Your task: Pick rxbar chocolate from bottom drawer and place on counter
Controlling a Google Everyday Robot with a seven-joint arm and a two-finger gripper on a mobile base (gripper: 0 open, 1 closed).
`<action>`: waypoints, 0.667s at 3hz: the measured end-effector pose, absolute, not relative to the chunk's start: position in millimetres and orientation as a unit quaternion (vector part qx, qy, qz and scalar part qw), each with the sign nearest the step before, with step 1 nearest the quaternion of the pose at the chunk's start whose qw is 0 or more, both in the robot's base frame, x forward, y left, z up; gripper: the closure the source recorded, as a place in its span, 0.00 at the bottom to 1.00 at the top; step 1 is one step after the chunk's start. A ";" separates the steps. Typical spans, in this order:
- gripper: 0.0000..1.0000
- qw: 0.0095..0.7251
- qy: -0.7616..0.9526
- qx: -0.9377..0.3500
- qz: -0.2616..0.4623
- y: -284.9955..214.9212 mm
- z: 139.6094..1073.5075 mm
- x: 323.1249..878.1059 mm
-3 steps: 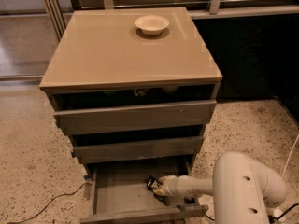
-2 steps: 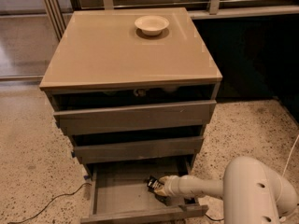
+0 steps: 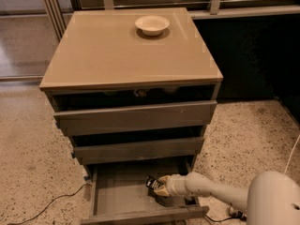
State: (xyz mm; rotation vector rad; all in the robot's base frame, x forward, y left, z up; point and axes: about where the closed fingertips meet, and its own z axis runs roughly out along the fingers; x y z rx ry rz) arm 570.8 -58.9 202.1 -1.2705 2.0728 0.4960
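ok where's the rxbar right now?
The rxbar sits in the open bottom drawer, right of middle, low in the camera view, at the gripper reaching in from the right.

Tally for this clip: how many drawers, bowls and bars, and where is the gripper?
Drawers: 3, the bottom drawer pulled out.
Bowls: 1, white bowl on the counter.
Bars: 1, rxbar chocolate in the bottom drawer, with the gripper at it.
Total: 5.

Warm, soft light falls from above. The bench (image 3: 117,55) carries a mild sheen, and the bowl (image 3: 152,25) casts a faint shadow on it. The gaps between drawers are dark. The bottom drawer (image 3: 117,191), where the pincer (image 3: 158,187) sits, lies in shade. The background at right is almost black.
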 end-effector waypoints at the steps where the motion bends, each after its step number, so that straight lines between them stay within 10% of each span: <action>1: 1.00 0.338 0.770 -0.495 0.220 -49.7 230.6 563.1; 2: 1.00 0.338 0.770 -0.495 0.220 -49.7 230.6 563.1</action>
